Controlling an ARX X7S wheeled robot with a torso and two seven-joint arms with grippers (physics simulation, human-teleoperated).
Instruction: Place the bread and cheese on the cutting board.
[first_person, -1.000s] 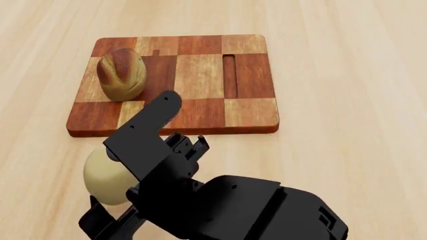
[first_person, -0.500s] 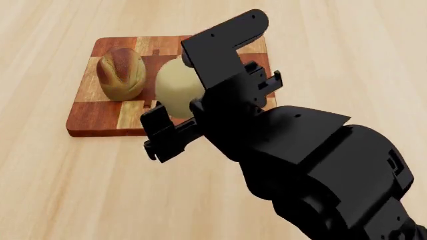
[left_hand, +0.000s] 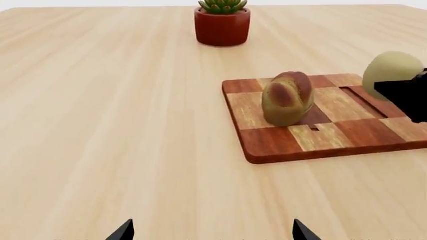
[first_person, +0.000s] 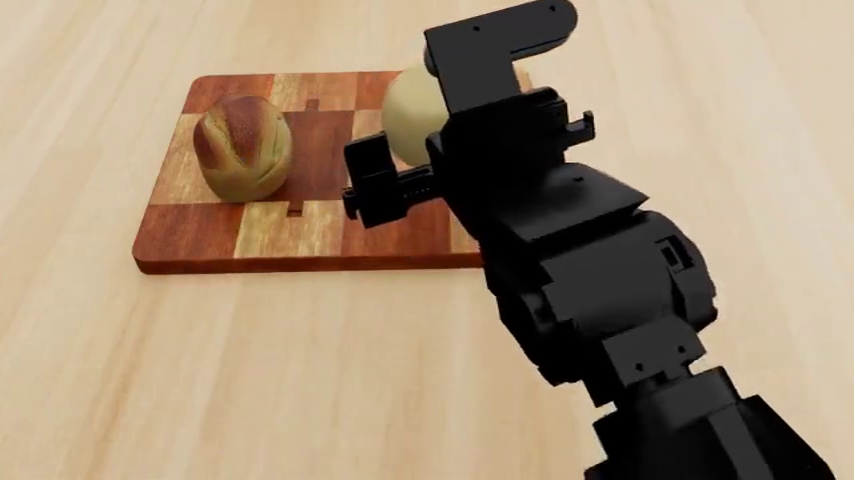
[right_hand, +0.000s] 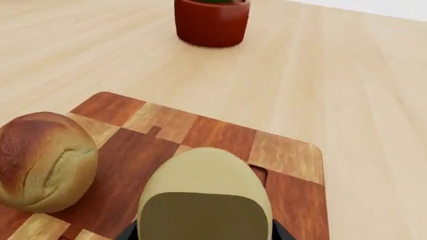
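Note:
The checkered cutting board (first_person: 200, 235) lies on the wooden table. The bread (first_person: 243, 146) sits on the board's left part; it also shows in the left wrist view (left_hand: 287, 98) and the right wrist view (right_hand: 43, 160). My right gripper (first_person: 407, 150) is shut on the pale cheese (first_person: 408, 112) and holds it over the middle of the board (right_hand: 220, 140), right of the bread; the cheese (right_hand: 205, 200) fills the space between the jaws. My left gripper (left_hand: 212, 235) is open and empty over bare table, left of the board (left_hand: 320, 142). The cheese (left_hand: 390, 72) shows there too.
A red pot with a green succulent (left_hand: 223, 22) stands on the table beyond the board; it also shows in the right wrist view (right_hand: 212, 20). My right arm (first_person: 601, 290) covers the board's right part in the head view.
My right gripper has lifted the cheese from the table in front of the board and carried it over the board, beside the bread. The bread has not moved.

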